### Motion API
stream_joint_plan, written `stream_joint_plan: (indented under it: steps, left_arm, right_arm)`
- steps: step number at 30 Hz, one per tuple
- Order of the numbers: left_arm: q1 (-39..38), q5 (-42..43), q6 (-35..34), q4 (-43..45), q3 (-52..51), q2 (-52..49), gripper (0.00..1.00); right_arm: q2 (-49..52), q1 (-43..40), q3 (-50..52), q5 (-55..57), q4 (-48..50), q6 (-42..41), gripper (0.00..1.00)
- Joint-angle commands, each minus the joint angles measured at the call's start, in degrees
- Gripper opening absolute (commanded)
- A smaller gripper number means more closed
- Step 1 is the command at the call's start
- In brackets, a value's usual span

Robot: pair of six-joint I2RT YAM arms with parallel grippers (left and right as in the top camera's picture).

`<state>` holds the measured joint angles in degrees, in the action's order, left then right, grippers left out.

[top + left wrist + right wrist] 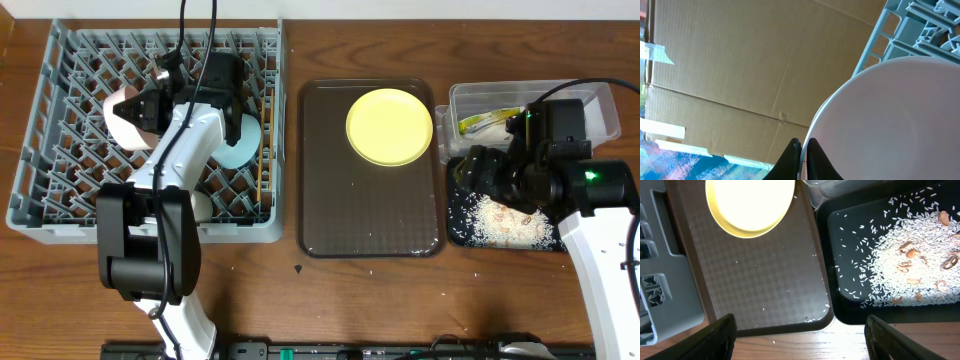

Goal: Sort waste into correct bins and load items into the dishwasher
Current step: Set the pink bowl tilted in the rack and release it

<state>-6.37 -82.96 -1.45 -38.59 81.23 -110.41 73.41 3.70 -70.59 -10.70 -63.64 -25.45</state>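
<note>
White bowl (128,112) hangs on edge over the grey dish rack (60,180), its rim pinched in the closed left claw (801,146). Rightward, the yellow plate (390,126) lies on the brown tray (370,220). The right claw (800,335) hovers wide open, empty, over the black tray (850,260) of rice (910,255).

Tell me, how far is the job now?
Done: rice in the black tray, wrapper in the clear tub, light blue bowl and chopsticks in the dish rack. In hand: left gripper holds the white bowl over it. Left: yellow plate on the brown tray.
</note>
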Motion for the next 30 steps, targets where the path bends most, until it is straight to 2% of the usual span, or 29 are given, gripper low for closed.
stream_joint_plan:
  steps: [1, 13, 18, 23, 26, 30]
  left_arm:
    - [0.6, -1.4, -0.8, 0.2, -1.3, -1.1, 0.08]
    - [0.5, 0.1, -1.0, 2.4, -5.6, -1.2, 0.08]
    - [0.5, 5.7, -1.0, 2.5, -5.7, -1.2, 0.09]
    - [0.5, 6.4, -1.0, 3.2, -5.7, -1.2, 0.17]
    - [0.0, 9.6, -1.0, 3.2, -5.7, -1.2, 0.27]
    - [-0.8, 10.3, -1.0, 4.3, -5.6, -1.2, 0.31]
  right_arm:
    - [0.1, -0.3, 0.2, -0.3, 0.0, -0.6, 0.8]
    - [0.1, -0.3, 0.2, -0.3, 0.0, -0.6, 0.8]
    - [0.1, -0.3, 0.2, -0.2, 0.0, -0.6, 0.8]
    - [0.1, -0.3, 0.2, -0.2, 0.1, -0.6, 0.8]
    - [0.1, -0.3, 0.2, -0.3, 0.5, -0.6, 0.8]
    - [0.1, -0.3, 0.2, -0.3, 0.6, -0.6, 0.8]
